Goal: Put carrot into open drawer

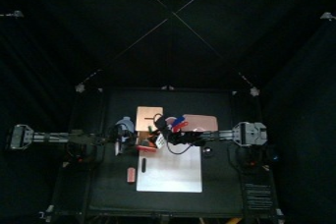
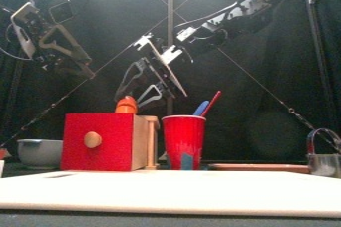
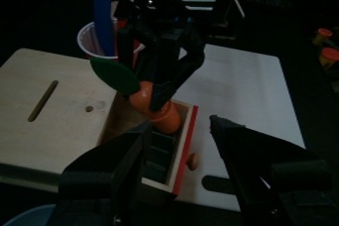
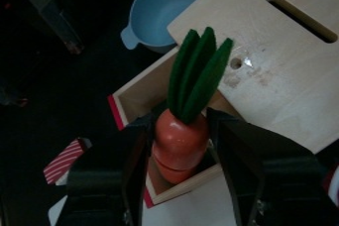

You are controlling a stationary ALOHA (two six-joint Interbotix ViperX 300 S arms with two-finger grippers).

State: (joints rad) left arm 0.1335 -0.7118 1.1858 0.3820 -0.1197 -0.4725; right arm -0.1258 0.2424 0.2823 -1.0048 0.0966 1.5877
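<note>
The carrot (image 4: 183, 143), orange with a tuft of dark green leaves pointing toward the back, is tilted over the open drawer (image 4: 133, 106) of the tan wooden box (image 4: 284, 61), between the two jaws of the right pincer (image 4: 185, 156). Those jaws stand wide on either side of it; whether they press the carrot or have let go of it I cannot tell. In the left wrist view the same carrot (image 3: 165, 117) shows at the red front of the drawer (image 3: 181, 151), with the right pincer (image 3: 157, 71) coming down onto it from above. The left pincer (image 3: 181, 146) hangs above the box with its jaws spread apart and nothing between them. From the front, the carrot's (image 2: 126, 104) orange end pokes above the red drawer front (image 2: 99, 141), which bears a round tan knob. Just beside the box stands a red cup (image 2: 184, 141) holding a red stick and a blue one. A pale blue bowl (image 4: 179, 14) sits on the bench near the box's other side; I cannot tell what is in it. A small red-striped flat piece (image 4: 63, 161) lies on the bench (image 1: 112, 194) near the drawer.
</note>
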